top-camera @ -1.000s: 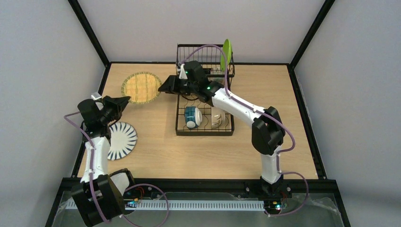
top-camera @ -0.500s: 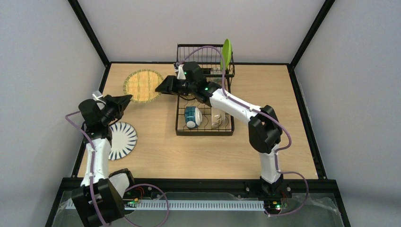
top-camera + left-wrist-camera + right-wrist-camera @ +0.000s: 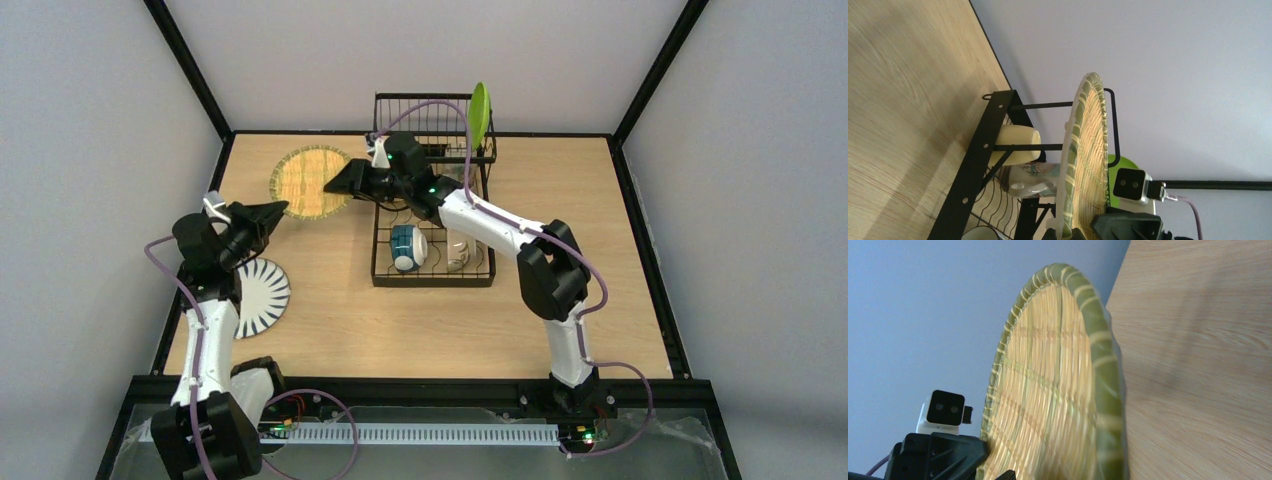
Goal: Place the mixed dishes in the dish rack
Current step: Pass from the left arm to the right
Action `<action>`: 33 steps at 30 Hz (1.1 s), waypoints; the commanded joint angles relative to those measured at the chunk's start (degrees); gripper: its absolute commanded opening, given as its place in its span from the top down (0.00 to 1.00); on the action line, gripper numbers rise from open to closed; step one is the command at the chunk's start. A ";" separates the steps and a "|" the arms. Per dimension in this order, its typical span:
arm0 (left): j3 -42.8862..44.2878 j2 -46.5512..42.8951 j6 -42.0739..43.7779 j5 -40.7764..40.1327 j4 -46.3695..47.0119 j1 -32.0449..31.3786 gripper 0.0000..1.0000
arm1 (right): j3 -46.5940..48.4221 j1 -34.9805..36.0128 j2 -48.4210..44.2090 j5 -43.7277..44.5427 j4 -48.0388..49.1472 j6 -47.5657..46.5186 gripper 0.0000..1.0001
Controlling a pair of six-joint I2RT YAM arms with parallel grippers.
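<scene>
Tan woven plate [image 3: 305, 182] is up off the table [image 3: 400, 330], held about level over the far-left part of the wood, just left of the rack [image 3: 432, 282]. The right gripper [image 3: 347, 181] is open at the plate's right-hand rim, with its arm stretched across the top of the rack.

From the left wrist the plate [image 3: 1088, 160] reads edge-on: green-bound rim, straw weave. The right arm's white camera [image 3: 1132, 184] sits close behind its lower part. From the right wrist the plate [image 3: 1058, 390] fills most of the frame, a little blurred, with bare wood beyond it.

The left gripper [image 3: 275, 210] is rolled on its side, its tip on the plate's near-left rim. It is holding the plate. Its fingers are closed on the rim.

The rack is black wire and stands mid-table toward the far side, with its taller basket section at the far end.
- The green plate [image 3: 480, 112] stands on edge in the tall section, poking above the wires.
- The blue bowl [image 3: 405, 247] lies on its side in the low section, near the front left.
- The pale yellow mug [image 3: 1018, 145] stands upright behind the rack's rail.

The striped plate [image 3: 262, 295] lies flat on the table near the left edge, partly under the left arm and well apart from the rack.
</scene>
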 commanded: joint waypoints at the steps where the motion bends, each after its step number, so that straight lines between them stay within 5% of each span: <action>1: -0.44 -2.11 -1.11 1.56 3.69 -1.15 0.98 | -0.32 -0.28 1.65 -0.79 4.22 1.57 0.00; 6: -0.53 -2.40 -0.89 1.23 3.68 -1.96 0.98 | -0.57 -0.28 1.46 -1.11 5.11 1.81 0.03; 9: -0.61 -2.26 -0.69 1.12 3.72 -2.15 0.98 | -0.78 -0.28 0.87 -0.70 4.51 1.27 0.17; 11: -0.63 -2.15 -0.54 1.03 3.40 -2.15 0.98 | -1.00 -0.29 0.37 -0.27 3.70 0.99 0.30; 17: -0.70 -1.53 -0.07 0.25 2.69 -2.10 0.98 | -1.47 -0.28 -0.51 -0.55 1.43 -0.08 0.94; 19: -0.57 -1.40 0.58 -0.12 1.50 -1.91 0.98 | -1.41 -0.28 -0.74 -0.65 0.79 -0.45 1.00; 21: -0.37 -1.42 1.42 -0.59 -0.40 -1.91 0.88 | -1.31 -0.28 -1.03 -0.88 0.60 -0.80 1.00; 28: -1.57 -1.56 1.49 -0.90 -1.48 -0.85 0.11 | -0.08 -0.28 -1.81 -1.45 -0.95 -2.18 1.00; 30: -1.52 -1.24 1.36 -0.83 -1.47 -0.80 0.01 | 0.21 -0.28 -2.34 -1.42 -0.95 -2.63 1.00; 33: -1.29 -1.12 1.42 -0.72 -1.50 -0.33 0.01 | 2.70 -0.28 -2.77 -0.98 -4.37 -4.25 1.00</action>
